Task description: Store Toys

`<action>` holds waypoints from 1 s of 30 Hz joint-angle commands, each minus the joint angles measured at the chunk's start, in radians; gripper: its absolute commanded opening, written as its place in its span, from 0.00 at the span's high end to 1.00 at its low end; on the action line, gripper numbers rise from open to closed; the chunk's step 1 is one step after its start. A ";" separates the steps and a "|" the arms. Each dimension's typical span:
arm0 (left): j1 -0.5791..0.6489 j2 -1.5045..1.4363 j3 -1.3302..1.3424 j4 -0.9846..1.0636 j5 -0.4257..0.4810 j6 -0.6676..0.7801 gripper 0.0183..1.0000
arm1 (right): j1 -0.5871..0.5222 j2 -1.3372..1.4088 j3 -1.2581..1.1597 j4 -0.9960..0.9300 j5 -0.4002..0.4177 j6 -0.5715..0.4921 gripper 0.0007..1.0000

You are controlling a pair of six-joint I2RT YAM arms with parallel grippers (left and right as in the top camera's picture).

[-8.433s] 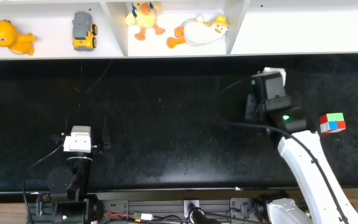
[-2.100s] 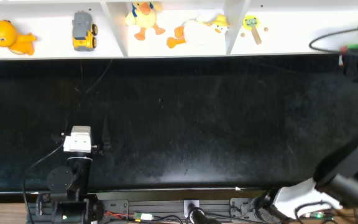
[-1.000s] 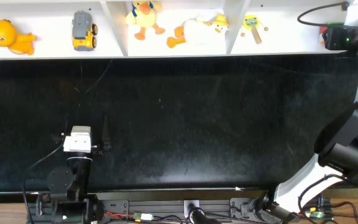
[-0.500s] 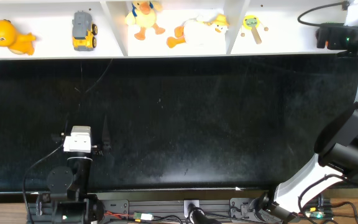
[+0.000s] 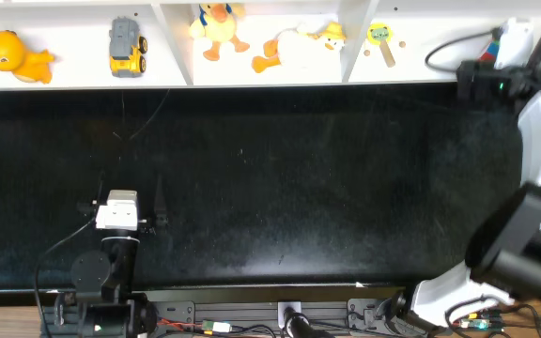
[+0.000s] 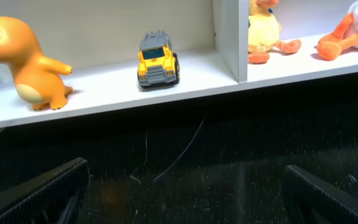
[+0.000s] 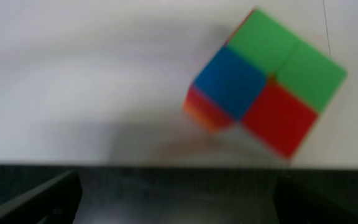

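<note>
Black mat [image 5: 280, 188] covers the table in front of the white shelf [image 5: 440, 52], which runs along the far side and is divided in compartments. We see the right arm [image 5: 533, 141] stretched up to the right end of the shelf. The right gripper [image 7: 176, 186] has its fingers spread wide and holds nothing. The left arm [image 5: 115, 235] stands well in front of the shelf, facing its left compartment, and the left gripper [image 6: 185, 171] is also spread and empty.

The shelf's middle compartment holds the white duck plush [image 5: 299, 47] and the yellow duck plush [image 5: 219, 26]. The left compartment holds the orange dinosaur [image 5: 17, 54] and the yellow truck [image 5: 126, 47]. The colourful cube [image 7: 266, 106] rests on the shelf floor near the right fingers, apart from them. A small green toy [image 5: 380, 39] lies in the shelf's right compartment.
</note>
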 commanded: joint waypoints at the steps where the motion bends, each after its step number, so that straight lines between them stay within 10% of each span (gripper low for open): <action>1: -0.005 -0.012 -0.002 -0.006 -0.008 -0.008 0.00 | 0.031 -0.169 -0.114 0.018 0.008 0.017 0.00; 18: -0.005 -0.012 -0.002 -0.005 -0.008 -0.008 0.00 | 0.356 -0.770 -0.761 0.436 0.249 0.092 0.00; 30: -0.005 -0.012 -0.002 -0.006 -0.008 -0.008 0.00 | 0.520 -1.140 -0.995 0.455 0.456 0.502 0.00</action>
